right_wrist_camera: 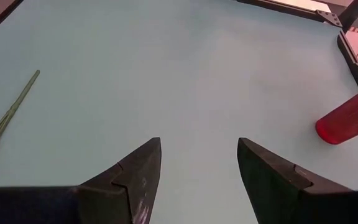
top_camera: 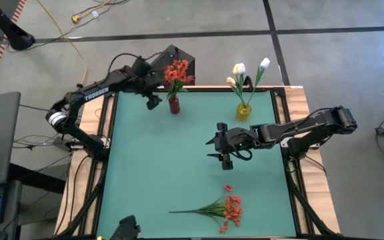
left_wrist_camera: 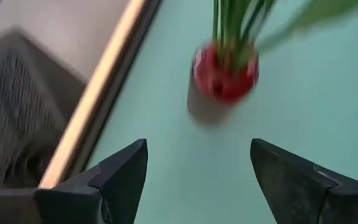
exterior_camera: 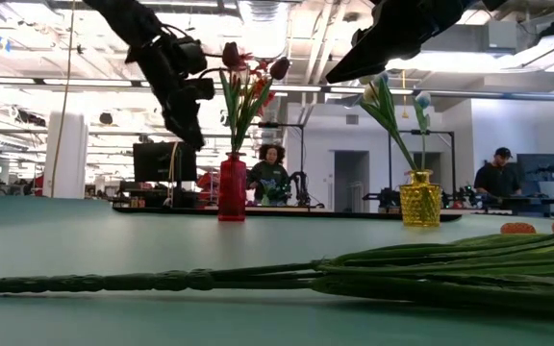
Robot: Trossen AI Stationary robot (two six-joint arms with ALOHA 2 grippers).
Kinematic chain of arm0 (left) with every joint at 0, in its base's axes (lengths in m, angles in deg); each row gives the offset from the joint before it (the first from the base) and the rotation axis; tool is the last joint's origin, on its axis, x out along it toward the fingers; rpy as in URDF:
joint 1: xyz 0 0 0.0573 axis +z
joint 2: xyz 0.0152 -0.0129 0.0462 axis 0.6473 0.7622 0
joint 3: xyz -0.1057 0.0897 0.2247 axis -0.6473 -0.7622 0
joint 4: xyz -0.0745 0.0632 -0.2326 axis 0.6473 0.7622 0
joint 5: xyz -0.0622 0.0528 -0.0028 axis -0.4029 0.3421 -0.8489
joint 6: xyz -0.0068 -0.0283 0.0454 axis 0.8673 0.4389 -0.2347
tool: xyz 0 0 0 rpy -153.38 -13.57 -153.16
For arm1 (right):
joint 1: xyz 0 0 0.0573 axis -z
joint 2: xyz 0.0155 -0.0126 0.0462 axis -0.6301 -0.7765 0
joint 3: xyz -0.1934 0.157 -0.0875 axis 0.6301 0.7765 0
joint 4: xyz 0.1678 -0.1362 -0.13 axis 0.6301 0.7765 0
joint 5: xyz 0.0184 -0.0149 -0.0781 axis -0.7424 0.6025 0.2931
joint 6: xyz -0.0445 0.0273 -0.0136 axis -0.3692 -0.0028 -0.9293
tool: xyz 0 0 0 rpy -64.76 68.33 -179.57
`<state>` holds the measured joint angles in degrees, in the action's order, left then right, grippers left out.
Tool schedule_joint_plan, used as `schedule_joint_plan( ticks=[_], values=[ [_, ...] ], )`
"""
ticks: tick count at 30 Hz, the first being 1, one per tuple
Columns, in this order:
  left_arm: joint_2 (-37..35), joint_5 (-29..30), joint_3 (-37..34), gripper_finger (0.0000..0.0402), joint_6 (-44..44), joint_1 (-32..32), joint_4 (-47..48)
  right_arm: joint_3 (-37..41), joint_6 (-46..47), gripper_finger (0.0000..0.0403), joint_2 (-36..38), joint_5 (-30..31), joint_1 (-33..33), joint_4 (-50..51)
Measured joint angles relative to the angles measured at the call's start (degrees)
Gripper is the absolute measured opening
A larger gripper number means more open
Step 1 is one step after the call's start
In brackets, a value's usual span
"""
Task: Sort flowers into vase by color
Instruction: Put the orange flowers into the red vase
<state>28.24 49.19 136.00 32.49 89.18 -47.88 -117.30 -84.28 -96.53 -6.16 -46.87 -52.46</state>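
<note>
Table [top_camera: 179, 167] w/ green top carries two vases at its far edge, well apart. Red vase [top_camera: 174, 105] stands upright, far-left, w/ red-orange blooms [top_camera: 177, 70] in it; in the low view a dark red bud [exterior_camera: 280, 67] shows among them, exact count of stems I cannot tell. Yellow vase [top_camera: 244, 111] stands upright, far-right, w/ three white buds [top_camera: 239, 69] on green stems. One more bunch of red-orange flowers [top_camera: 229, 208] lies flat on the table near the front edge, stems pointing left, blooms to the right, apart from both vases; a small loose red bit [top_camera: 228, 187] lies just behind it.

My left gripper [top_camera: 153, 100] hangs above the far-left part of the table, just beside the red vase, tilted down; my fingers [left_wrist_camera: 124, 171] are apart, nothing between them. My right gripper [top_camera: 220, 152] reaches in from the right, over mid-table, between the yellow vase and the lying bunch, well above the surface; fingers [right_wrist_camera: 142, 168] apart too, holding nothing.
</note>
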Motion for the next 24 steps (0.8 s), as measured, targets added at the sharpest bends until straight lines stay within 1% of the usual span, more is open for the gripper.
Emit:
schedule_joint_plan(
  ticks=[3, 6, 9, 12, 14, 17, 19, 20, 21, 22, 24],
  values=[
    [-0.02, 6.14, 1.57, 0.0270, 0.79, -2.45, 8.63, 0.00, 0.00, 0.0239, 0.00, 0.00, 0.00, 0.01],
    [-0.06, 10.36, 1.72, 0.0270, 3.09, -5.53, 16.83, 0.00, 0.41, 0.0239, 0.00, -0.01, -0.02, 0.01],
    [-1.35, 15.68, 1.24, 0.0270, 7.60, -8.25, 22.31, 0.00, 1.88, 0.0239, 0.00, 0.00, -0.02, 0.02],
    [-4.70, 23.02, 0.37, 0.0270, 12.11, -10.33, 24.64, 0.00, 1.99, 0.0239, 0.00, 0.00, -0.33, 0.01],
    [-7.73, 30.13, 0.34, 0.0270, 15.48, -11.32, 24.87, 0.00, 1.99, 0.0239, 0.00, 0.00, -0.48, 0.01],
    [-12.71, 40.32, 0.34, 0.0270, 18.12, -11.94, 24.06, 0.00, 1.99, 0.0239, 0.00, 0.00, -0.48, -0.02],
    [-15.86, 44.20, 0.34, 0.0270, 18.95, -11.77, 22.41, 0.00, 1.99, 0.0239, 0.00, 0.00, -0.38, -0.02],
    [-17.38, 44.90, 0.34, 0.0270, 19.05, -11.50, 21.84, 0.00, 2.01, 0.0239, 0.00, 0.00, -0.26, -0.02],
    [-18.88, 44.33, 0.34, 0.0270, 18.91, -11.33, 21.39, 0.00, 2.18, 0.0239, 0.00, 0.02, -0.26, -0.01],
    [-20.42, 42.29, 0.34, 0.0270, 18.43, -11.20, 20.97, 0.00, 2.46, 0.0239, 0.00, 0.02, -0.26, -0.04],
    [-23.45, 35.26, 0.34, 0.0270, 17.64, -11.17, 20.37, 0.00, 3.62, 0.0239, 0.00, 0.02, -0.28, -0.02]
  ],
)
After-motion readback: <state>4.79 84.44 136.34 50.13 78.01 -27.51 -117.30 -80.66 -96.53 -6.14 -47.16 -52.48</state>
